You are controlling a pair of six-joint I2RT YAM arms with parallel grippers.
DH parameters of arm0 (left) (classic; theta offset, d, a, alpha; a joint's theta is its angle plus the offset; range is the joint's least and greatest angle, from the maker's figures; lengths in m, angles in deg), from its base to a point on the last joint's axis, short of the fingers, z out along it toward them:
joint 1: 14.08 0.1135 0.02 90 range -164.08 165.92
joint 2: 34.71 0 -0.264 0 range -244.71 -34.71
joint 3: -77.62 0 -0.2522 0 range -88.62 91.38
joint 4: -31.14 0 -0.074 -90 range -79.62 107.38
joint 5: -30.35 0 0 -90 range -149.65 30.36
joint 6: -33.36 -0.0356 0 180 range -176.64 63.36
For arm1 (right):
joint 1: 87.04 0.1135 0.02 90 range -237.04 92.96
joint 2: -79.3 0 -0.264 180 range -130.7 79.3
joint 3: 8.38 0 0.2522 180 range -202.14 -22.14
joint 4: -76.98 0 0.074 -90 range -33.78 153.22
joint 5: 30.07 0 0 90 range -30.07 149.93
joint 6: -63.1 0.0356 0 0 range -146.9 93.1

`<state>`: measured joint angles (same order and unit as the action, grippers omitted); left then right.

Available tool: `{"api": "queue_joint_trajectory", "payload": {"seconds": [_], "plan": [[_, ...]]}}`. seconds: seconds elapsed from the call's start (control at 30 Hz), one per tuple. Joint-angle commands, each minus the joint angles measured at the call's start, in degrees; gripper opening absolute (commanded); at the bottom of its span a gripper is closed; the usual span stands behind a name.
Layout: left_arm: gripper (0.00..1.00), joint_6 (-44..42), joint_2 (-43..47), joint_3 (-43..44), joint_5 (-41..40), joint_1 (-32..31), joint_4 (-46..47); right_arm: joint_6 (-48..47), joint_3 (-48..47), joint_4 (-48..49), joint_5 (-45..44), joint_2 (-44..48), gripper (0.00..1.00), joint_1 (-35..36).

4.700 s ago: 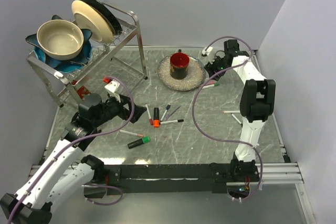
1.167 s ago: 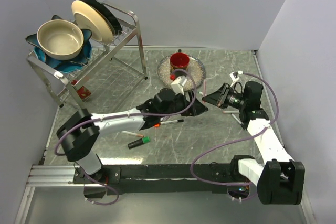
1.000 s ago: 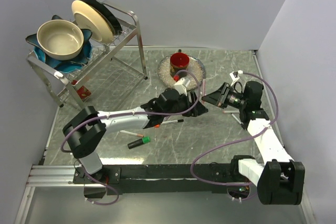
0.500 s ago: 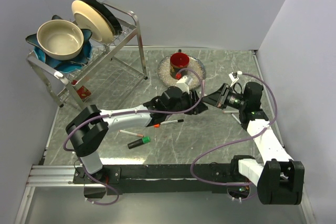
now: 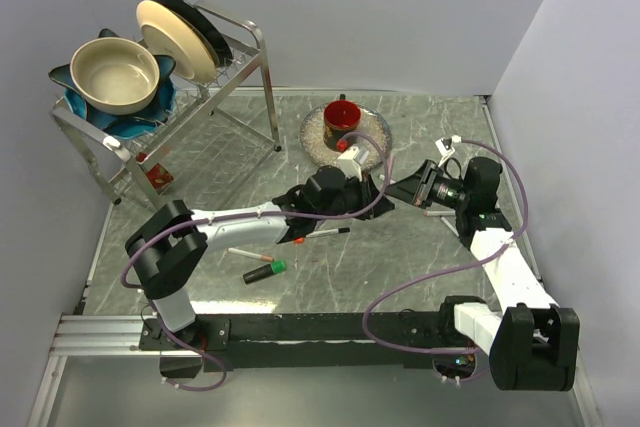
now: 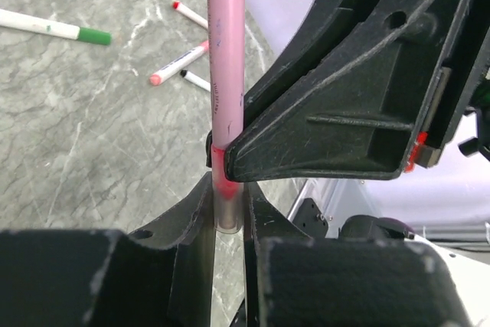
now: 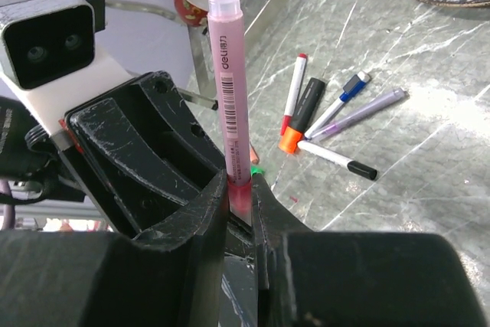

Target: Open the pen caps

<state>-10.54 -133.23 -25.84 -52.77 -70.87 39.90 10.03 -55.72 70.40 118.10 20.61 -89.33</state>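
Observation:
Both grippers meet above the table's middle right, on one pink pen (image 7: 233,89). My right gripper (image 7: 249,189) (image 5: 397,190) is shut on the pen's red-tinted lower part, and the long pink body sticks out away from it. My left gripper (image 6: 227,216) (image 5: 376,197) is shut on the clear cap (image 6: 227,216) at that same end, just beyond the right fingers. Capped pens lie on the table: an orange-capped black marker (image 7: 301,116), a red-capped pen (image 7: 293,89), a black-capped white pen (image 5: 325,232) and a green-capped marker (image 5: 265,270).
A dish rack (image 5: 240,67) with bowls and plates stands at the back left. A red cup (image 5: 342,119) sits on a round woven mat (image 5: 318,147) behind the grippers. Two more pens (image 5: 442,215) lie under the right arm.
The left arm has edged right up to the right gripper, and its jaws have closed from wide open onto the pen's cap end. The right gripper has risen and moved sideways, and its jaws have closed.

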Motion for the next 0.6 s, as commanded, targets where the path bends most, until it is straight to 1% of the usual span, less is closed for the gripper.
{"api": "queue_joint_trajectory", "payload": {"seconds": [0.0,0.03,0.1,0.13,0.17,0.23,0.3,0.47,0.5,0.57], "plan": [[0.01,-1.7,2.6,-2.7,5.1,0.8,6.9,-3.0,-0.7,1.2,3.8,1.9,0.31,-0.2],[0.01,-1.7,2.8,-3.1,6.6,0.9,7.1,-3.3,-0.8,1.9,4.7,1.8,0.42,-0.4],[0.01,-2.0,3.3,-4.2,8.5,0.9,7.6,-3.4,-0.9,2.8,6.9,1.7,0.52,-0.5],[0.01,-2.2,3.4,-4.5,10.3,0.9,7.6,-3.4,-0.9,3.3,7.3,1.7,0.60,-0.6],[0.01,-2.3,3.4,-4.9,11.2,0.8,7.6,-3.8,-1.0,3.5,8.1,1.7,0.63,-0.6],[0.01,-2.6,3.2,-5.2,13.0,0.8,7.6,-3.5,-0.9,4.2,8.4,1.5,0.66,-0.6],[0.01,-2.6,2.9,-5.6,14.0,0.9,8.0,-3.6,-0.8,4.2,7.9,1.4,0.65,-0.6],[0.01,-2.3,3.3,-6.9,15.2,0.9,10.4,-3.2,-0.5,3.7,6.5,0.7,0.53,-0.5],[0.01,-2.2,3.3,-7.0,15.1,0.9,10.5,-3.1,-0.5,3.8,6.5,0.6,0.43,-0.5],[0.01,-2.2,3.3,-7.1,15.4,0.8,10.9,-2.7,-0.6,4.2,7.0,0.3,0.32,-0.4]]}}
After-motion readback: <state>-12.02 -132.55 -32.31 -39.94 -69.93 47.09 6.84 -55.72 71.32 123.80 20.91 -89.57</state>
